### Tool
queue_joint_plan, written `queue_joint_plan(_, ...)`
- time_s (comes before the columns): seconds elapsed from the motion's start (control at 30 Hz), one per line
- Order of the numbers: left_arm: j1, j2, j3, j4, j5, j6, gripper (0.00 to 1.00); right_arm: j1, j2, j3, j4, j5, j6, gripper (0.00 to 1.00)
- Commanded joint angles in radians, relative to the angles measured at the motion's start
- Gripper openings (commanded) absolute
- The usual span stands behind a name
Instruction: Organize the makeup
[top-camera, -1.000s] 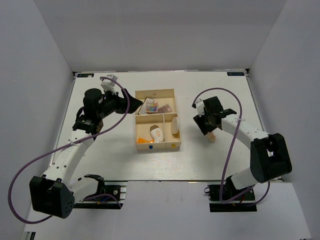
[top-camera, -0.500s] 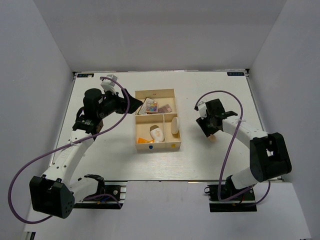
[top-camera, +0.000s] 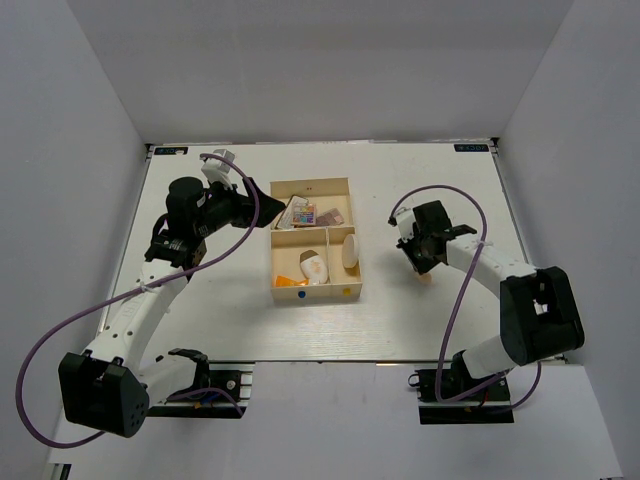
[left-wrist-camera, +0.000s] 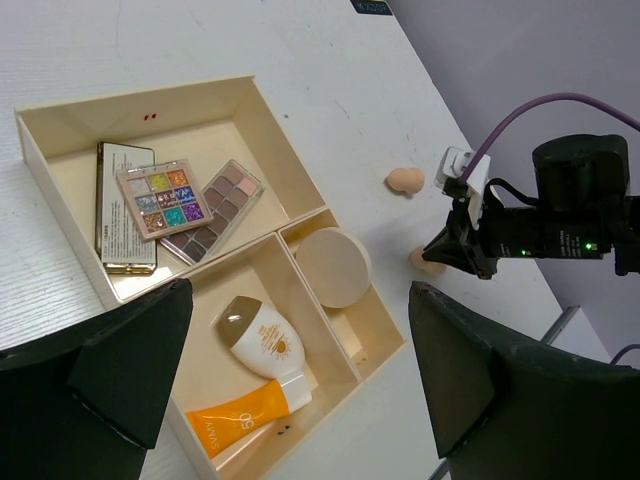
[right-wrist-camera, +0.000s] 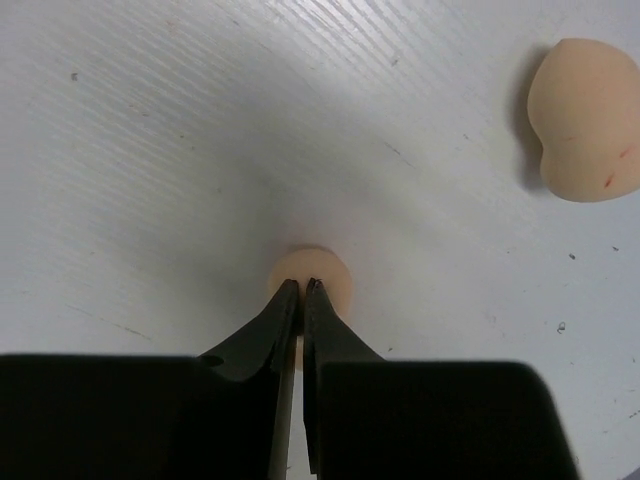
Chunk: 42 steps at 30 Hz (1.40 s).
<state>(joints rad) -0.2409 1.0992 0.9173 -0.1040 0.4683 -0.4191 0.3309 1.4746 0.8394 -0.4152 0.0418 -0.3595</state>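
A small peach egg-shaped sponge (right-wrist-camera: 326, 272) stands on the white table, and my right gripper (right-wrist-camera: 302, 285) is shut on it, the fingertips pinched into its top. A second peach sponge (right-wrist-camera: 588, 125) lies loose nearby; the left wrist view shows this second sponge (left-wrist-camera: 405, 180) too. My left gripper (left-wrist-camera: 300, 370) hangs wide open above the cream tray (left-wrist-camera: 150, 95) and holds nothing. In the tray lie a multicoloured palette (left-wrist-camera: 160, 197), a brownish palette (left-wrist-camera: 222, 200), a round cream puff (left-wrist-camera: 333, 266), a white oval piece (left-wrist-camera: 262, 340) and an orange tube (left-wrist-camera: 240, 418).
The tray (top-camera: 312, 186) sits mid-table between the two arms. My right gripper (top-camera: 425, 262) works on the table to the tray's right. White walls close in the table on the left, right and back.
The right gripper's jaws have closed from part open onto the peach sponge, after a small shift rightward. The left arm has not moved.
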Motion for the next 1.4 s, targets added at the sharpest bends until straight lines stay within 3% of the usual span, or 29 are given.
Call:
queue_joint_plan(0.0, -0.005, -0.033, 0.031, 0.012, 0.020, 0.003, 0.98, -0.004, -0.069, 0.016, -0.053, -0.098, -0.025, 0.06)
queue_joint_plan(0.27, -0.005, -0.036, 0.029, 0.015, 0.015, 0.008, 0.98, 0.039, -0.186, 0.176, -0.132, -0.436, -0.056, 0.05)
queue_joint_plan(0.43, -0.005, -0.035, 0.028, 0.017, 0.009, 0.009, 0.98, 0.126, -0.149, 0.259, -0.074, -0.582, -0.013, 0.05)
queue_joint_plan(0.77, 0.005, -0.022, 0.029, 0.017, 0.009, 0.011, 0.98, 0.218, 0.047, 0.429, -0.099, -0.620, -0.010, 0.13)
queue_joint_plan(0.87, 0.005, -0.022, 0.029, 0.017, 0.009, 0.014, 0.98, 0.249, 0.101, 0.446, -0.112, -0.609, -0.019, 0.21)
queue_joint_plan(0.93, 0.005, -0.024, 0.029, 0.018, 0.010, 0.013, 0.98, 0.261, 0.119, 0.440, -0.111, -0.593, -0.030, 0.32)
queue_joint_plan(1.13, 0.005, -0.019, 0.031, 0.017, 0.012, 0.013, 0.98, 0.277, 0.119, 0.417, -0.093, -0.574, -0.038, 0.50)
queue_joint_plan(1.27, 0.005, -0.021, 0.029, 0.015, 0.010, 0.014, 0.98, 0.272, 0.079, 0.409, -0.088, -0.551, -0.041, 0.53)
queue_joint_plan(1.37, 0.005, -0.024, 0.029, 0.018, 0.012, 0.013, 0.98, 0.254, -0.006, 0.382, -0.056, -0.444, -0.029, 0.53)
